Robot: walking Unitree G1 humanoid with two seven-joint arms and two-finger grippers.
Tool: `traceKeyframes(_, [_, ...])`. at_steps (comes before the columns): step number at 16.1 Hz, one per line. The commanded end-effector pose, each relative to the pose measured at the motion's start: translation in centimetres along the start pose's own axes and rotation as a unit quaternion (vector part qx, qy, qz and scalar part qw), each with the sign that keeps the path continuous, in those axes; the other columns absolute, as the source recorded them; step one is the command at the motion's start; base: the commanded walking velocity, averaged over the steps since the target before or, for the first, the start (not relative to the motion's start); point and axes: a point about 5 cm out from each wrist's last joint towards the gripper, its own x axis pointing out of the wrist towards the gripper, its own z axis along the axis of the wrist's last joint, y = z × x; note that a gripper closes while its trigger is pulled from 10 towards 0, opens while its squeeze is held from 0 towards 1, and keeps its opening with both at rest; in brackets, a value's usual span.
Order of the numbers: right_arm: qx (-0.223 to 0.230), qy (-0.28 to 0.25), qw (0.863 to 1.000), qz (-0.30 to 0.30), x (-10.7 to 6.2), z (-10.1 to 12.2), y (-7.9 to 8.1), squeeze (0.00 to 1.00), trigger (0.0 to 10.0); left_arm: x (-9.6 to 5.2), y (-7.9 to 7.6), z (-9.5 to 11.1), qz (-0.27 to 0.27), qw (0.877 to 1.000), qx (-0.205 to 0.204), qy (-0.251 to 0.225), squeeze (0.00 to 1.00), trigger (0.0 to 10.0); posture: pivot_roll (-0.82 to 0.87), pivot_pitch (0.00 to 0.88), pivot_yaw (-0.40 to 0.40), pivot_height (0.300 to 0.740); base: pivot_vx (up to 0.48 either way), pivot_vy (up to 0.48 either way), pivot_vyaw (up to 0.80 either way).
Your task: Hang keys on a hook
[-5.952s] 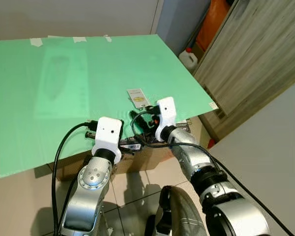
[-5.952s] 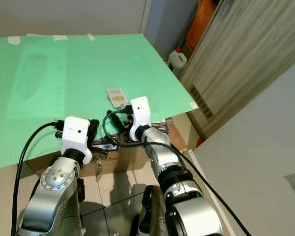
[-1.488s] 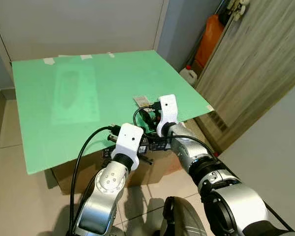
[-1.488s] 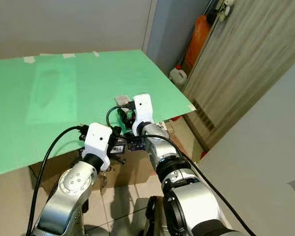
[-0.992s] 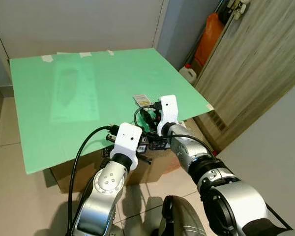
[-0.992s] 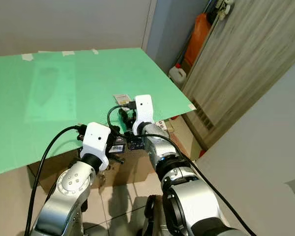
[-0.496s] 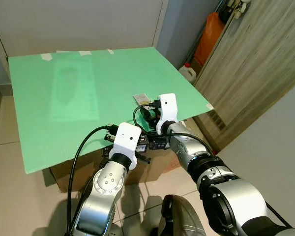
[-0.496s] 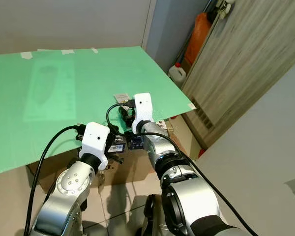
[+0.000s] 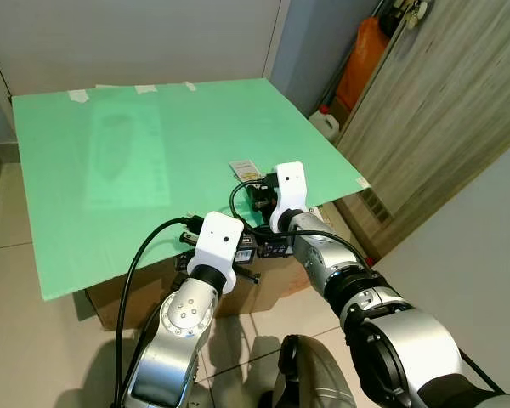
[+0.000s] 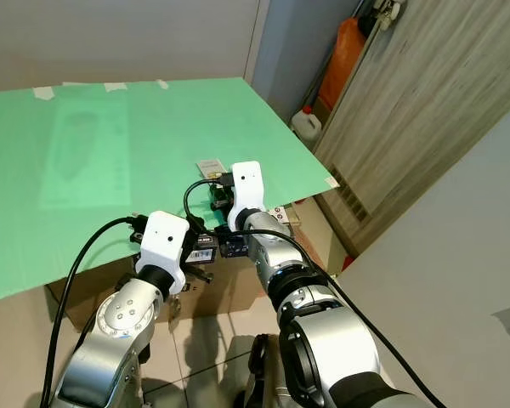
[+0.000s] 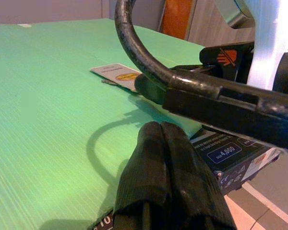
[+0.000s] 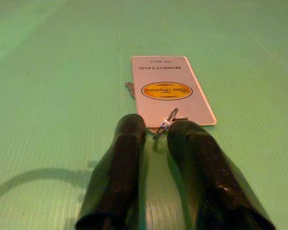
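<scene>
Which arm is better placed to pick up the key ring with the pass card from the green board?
Right. The right gripper has its open fingers either side of the metal key ring on the pass card. The left gripper is shut and sits nearer the edge of the green board.
</scene>
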Motion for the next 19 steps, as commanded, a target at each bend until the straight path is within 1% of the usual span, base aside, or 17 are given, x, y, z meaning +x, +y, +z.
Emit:
traceKeyframes(1, [0.009,-0.010,1.000,0.009,0.3,0.6,0.8,0.00,0.0,-0.2,-0.3,0.2,-0.001,1.000,-0.003,-0.001,0.00,10.0,0.24,0.118,-0.221,0.602,0.000,0.000,0.00])
traceKeyframes(12, [0.013,-0.014,1.000,0.011,0.2,0.5,0.6,0.00,0.0,-0.1,0.0,0.0,0.003,1.000,-0.001,0.004,0.00,10.0,0.23,0.115,-0.222,0.602,0.000,0.000,0.00])
traceKeyframes(15, [0.007,-0.024,1.000,0.009,0.3,1.3,0.4,0.00,0.0,-0.1,0.0,-0.1,0.003,1.000,-0.001,0.004,0.00,10.0,0.24,0.109,-0.223,0.602,0.000,0.000,0.00])
traceKeyframes(16, [-0.009,-0.063,0.998,0.028,0.6,3.6,0.7,0.00,0.0,-0.1,0.1,-0.1,0.005,1.000,0.000,0.005,0.00,10.0,0.24,0.103,-0.227,0.602,0.000,0.000,0.00])
traceKeyframes(17, [-0.020,-0.089,0.995,0.034,0.7,5.4,0.6,0.00,0.0,0.0,0.2,-0.2,0.006,1.000,0.001,0.006,0.00,10.0,0.23,0.097,-0.228,0.602,0.000,0.000,0.00])
traceKeyframes(18, [-0.023,-0.096,0.995,0.027,0.6,6.2,-0.1,0.00,0.0,0.0,0.1,-0.3,0.006,1.000,0.002,0.006,0.00,10.0,0.23,0.094,-0.229,0.602,0.000,0.000,0.00])
traceKeyframes(19, [-0.025,-0.098,0.995,0.022,0.5,6.5,-0.5,0.00,0.0,0.1,0.2,-0.3,0.006,1.000,0.002,0.006,0.00,10.0,0.23,0.088,-0.231,0.602,0.000,0.000,0.00])
